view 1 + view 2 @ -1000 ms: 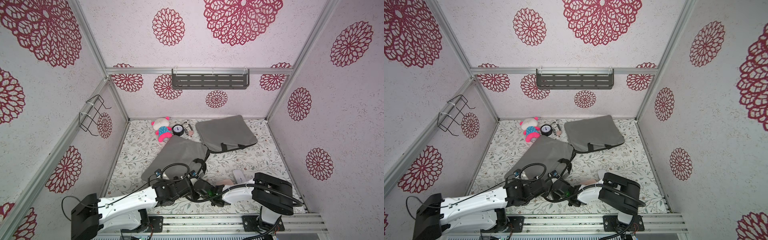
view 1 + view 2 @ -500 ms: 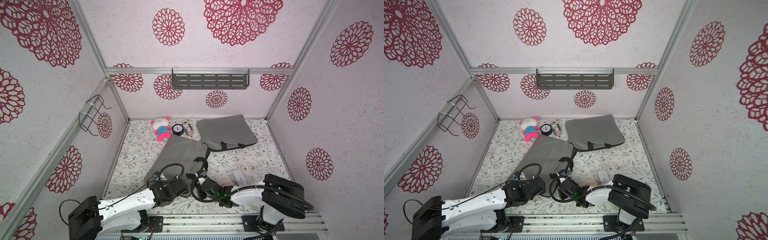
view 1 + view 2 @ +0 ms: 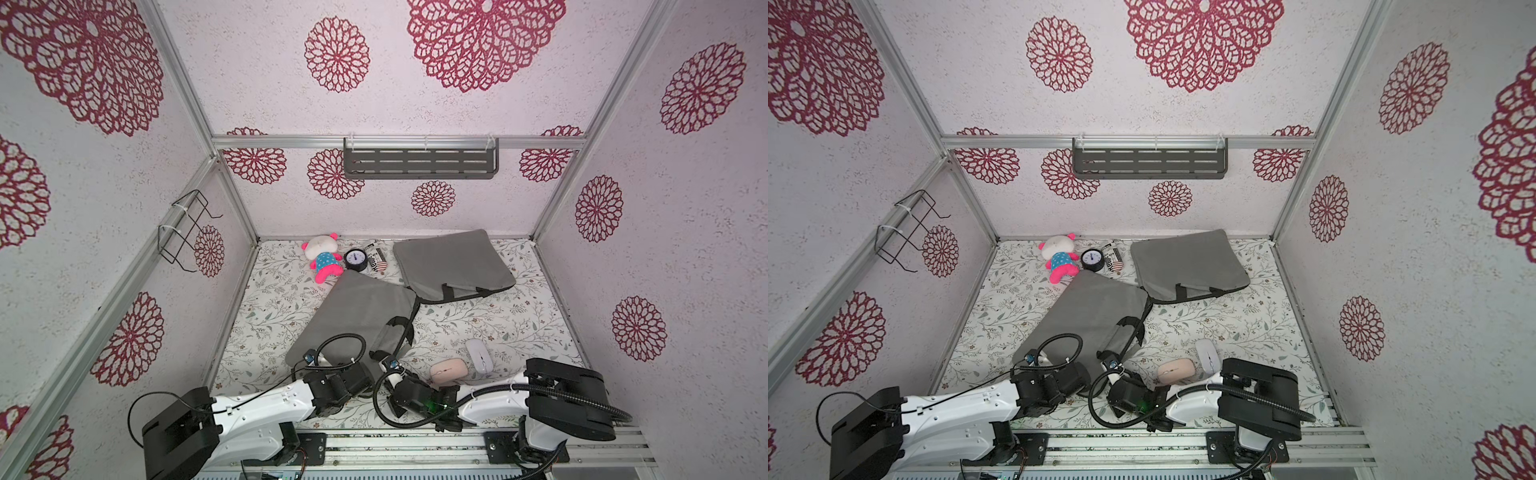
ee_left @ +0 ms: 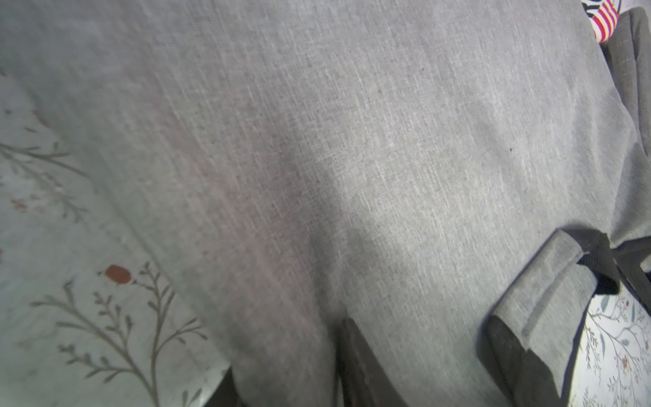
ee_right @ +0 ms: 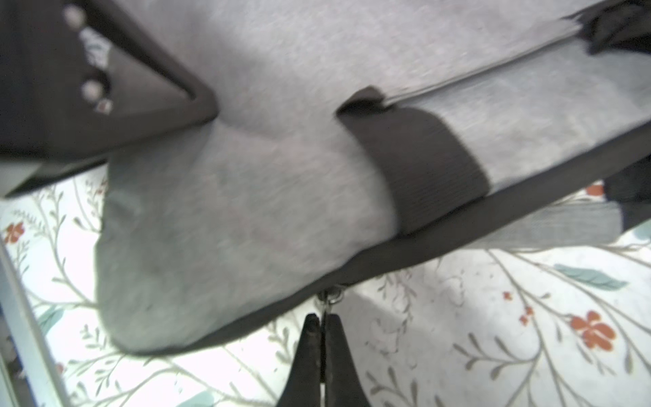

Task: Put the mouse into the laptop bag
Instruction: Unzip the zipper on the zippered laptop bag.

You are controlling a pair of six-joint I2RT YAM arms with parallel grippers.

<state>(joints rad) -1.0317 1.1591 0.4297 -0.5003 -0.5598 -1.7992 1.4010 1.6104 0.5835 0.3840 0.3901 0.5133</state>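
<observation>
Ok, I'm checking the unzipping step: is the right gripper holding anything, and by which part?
Yes. The right gripper is shut on the zipper pull at the dark edge of the nearer laptop bag, pinching its metal tab.

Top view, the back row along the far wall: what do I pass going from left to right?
In a top view: pink and white plush toy → small round dial → flag-patterned item → far grey bag.
</observation>
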